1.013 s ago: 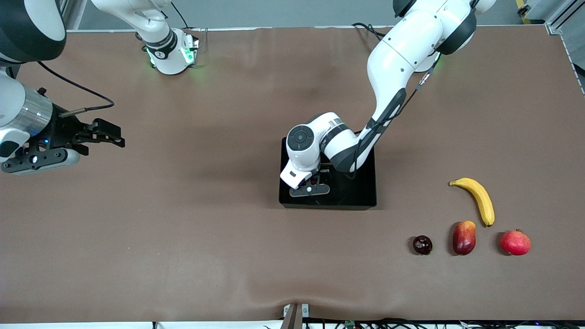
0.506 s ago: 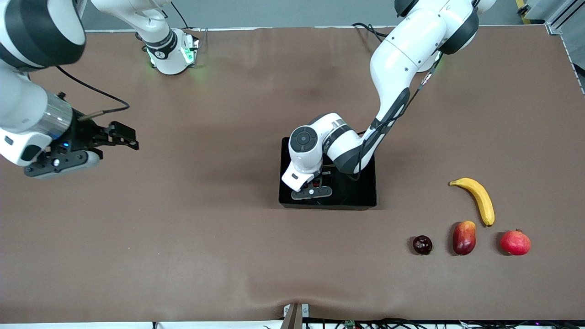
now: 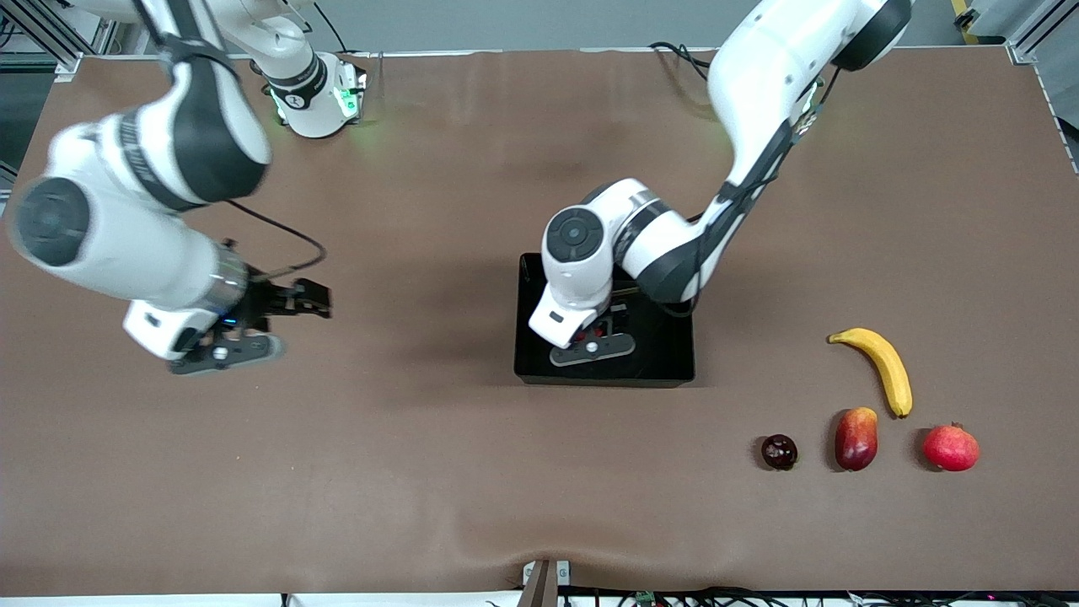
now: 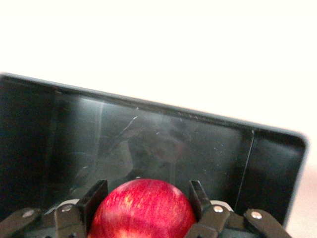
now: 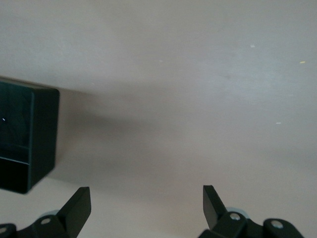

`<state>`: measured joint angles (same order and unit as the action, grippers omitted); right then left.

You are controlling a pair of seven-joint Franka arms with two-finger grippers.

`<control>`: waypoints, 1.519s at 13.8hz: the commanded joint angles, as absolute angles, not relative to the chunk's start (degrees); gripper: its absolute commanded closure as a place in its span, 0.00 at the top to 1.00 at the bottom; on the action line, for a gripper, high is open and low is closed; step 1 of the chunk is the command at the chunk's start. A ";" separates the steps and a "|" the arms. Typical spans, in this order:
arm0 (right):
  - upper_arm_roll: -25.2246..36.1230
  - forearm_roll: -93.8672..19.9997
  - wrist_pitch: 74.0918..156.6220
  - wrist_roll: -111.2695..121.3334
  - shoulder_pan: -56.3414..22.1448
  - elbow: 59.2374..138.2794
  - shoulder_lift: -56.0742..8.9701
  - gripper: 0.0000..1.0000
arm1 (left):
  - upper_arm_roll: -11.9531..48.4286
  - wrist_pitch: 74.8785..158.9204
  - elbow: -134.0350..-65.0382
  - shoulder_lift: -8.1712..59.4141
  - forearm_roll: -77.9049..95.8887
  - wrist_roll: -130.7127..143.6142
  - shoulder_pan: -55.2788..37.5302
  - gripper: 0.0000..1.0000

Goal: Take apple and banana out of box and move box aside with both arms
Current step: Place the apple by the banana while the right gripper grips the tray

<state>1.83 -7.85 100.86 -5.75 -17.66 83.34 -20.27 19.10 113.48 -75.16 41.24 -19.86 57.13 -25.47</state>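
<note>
The black box (image 3: 666, 354) sits mid-table. My left gripper (image 3: 592, 335) is up above it, shut on the small red apple (image 4: 143, 210) with yellowish streaks; in the left wrist view both fingers (image 4: 94, 196) press the apple's sides over the box's glossy floor (image 4: 148, 134). My right gripper (image 3: 314, 301) is open and empty above bare table, toward the right arm's end from the box; the box's corner (image 5: 25, 139) shows in the right wrist view. The yellow banana (image 3: 881, 367) lies on the table toward the left arm's end.
A dark-red mango (image 3: 856, 438), a pinkish pomegranate (image 3: 951, 448) and a small dark round fruit (image 3: 779, 452) lie in a row nearer the front camera than the banana. The table is covered in brown cloth.
My right arm has swung in from the right arm's end of the table toward the box. My left gripper has risen from inside the box, with the apple still between its fingers.
</note>
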 commanded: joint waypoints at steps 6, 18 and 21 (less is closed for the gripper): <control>2.37 -6.77 110.02 -22.39 -30.57 82.62 -27.32 1.00 | 19.34 98.10 -77.95 26.64 -10.99 31.68 -8.11 0.06; 2.46 -0.79 121.99 -35.95 -42.54 82.70 -38.67 1.00 | 19.25 129.08 -106.25 25.92 -12.04 21.18 12.13 0.07; 2.37 -1.14 121.73 -36.12 -42.80 82.79 -40.95 1.00 | 19.07 136.03 -106.79 30.40 -12.13 21.09 12.83 0.15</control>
